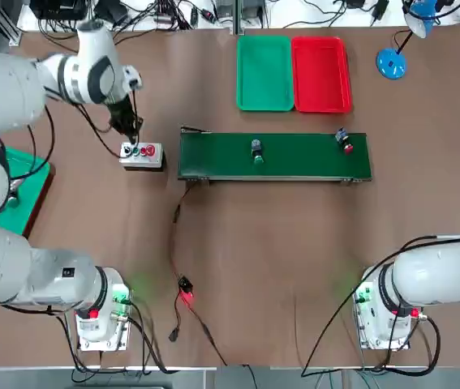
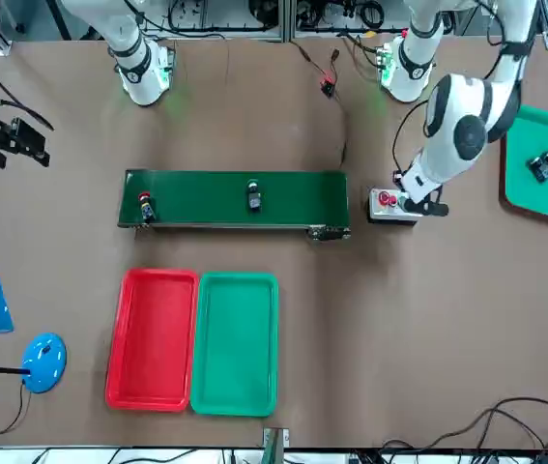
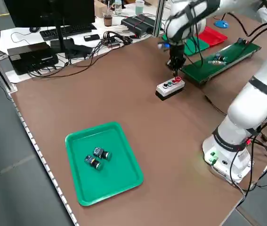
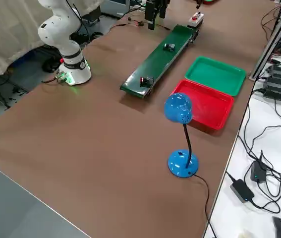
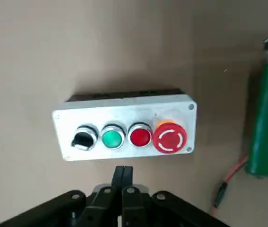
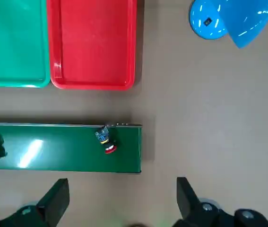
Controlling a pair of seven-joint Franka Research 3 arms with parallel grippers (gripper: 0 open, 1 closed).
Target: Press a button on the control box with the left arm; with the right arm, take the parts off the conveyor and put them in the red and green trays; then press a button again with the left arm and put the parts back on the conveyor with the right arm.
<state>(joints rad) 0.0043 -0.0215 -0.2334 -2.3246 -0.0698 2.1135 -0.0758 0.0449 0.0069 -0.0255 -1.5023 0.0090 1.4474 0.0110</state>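
Overhead, left tool [image 5: 123, 171] hangs pressed together above control box [image 5: 124, 126], holding nothing.

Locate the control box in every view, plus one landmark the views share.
Top: control box, left of the conveyor.
Front, right of the conveyor.
Left side, upper centre.
Right side, top edge.
Left wrist, centre.
Right wrist: not in it.
Landmark: the conveyor's end beside it.
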